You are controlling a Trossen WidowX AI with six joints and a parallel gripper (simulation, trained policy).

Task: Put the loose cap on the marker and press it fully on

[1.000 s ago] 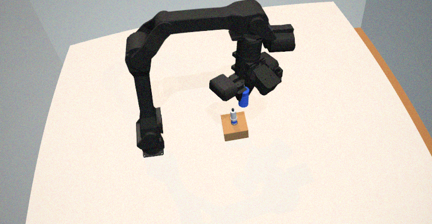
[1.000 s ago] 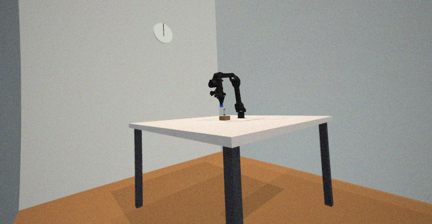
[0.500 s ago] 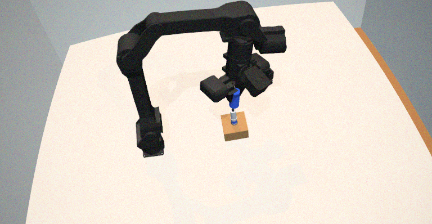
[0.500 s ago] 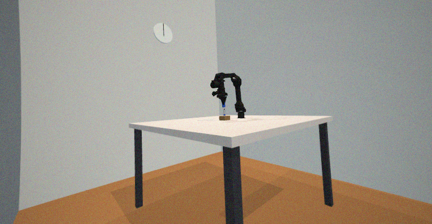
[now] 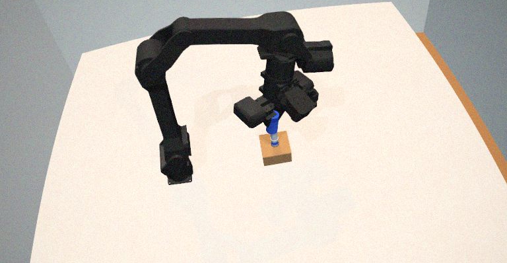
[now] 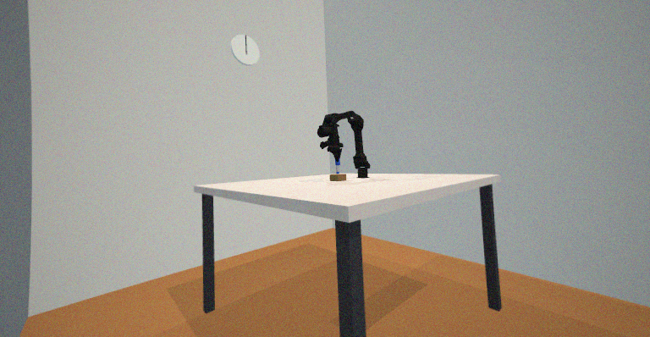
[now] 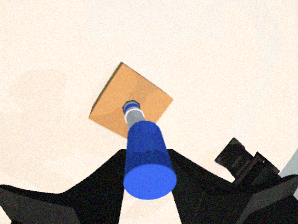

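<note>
The claw (image 5: 272, 113) (image 6: 338, 158) (image 7: 146, 155) is partway closed, its fingers set against the sides of the blue cap (image 5: 272, 123) (image 6: 338, 162) (image 7: 147, 147), so it has the cap gripped between them. The black arm (image 5: 223, 30) (image 6: 358, 141) arches over from its foot and points the claw down at the wooden block (image 5: 272, 150) (image 6: 338, 177) (image 7: 112, 107), which sits on the pale surface (image 5: 106, 208) (image 6: 290, 194) (image 7: 45, 40). The marker (image 5: 274, 140) (image 6: 338, 169) (image 7: 134, 116) stands in that block, and the cap is right above it, in line with it in the exterior view. The marker's tip is hidden (the cap covers that end), while its grey barrel, a white ring and a blue band show below. Whether the cap touches the marker or is seated cannot be told. A round clock (image 6: 245, 49) hangs on the wall.
</note>
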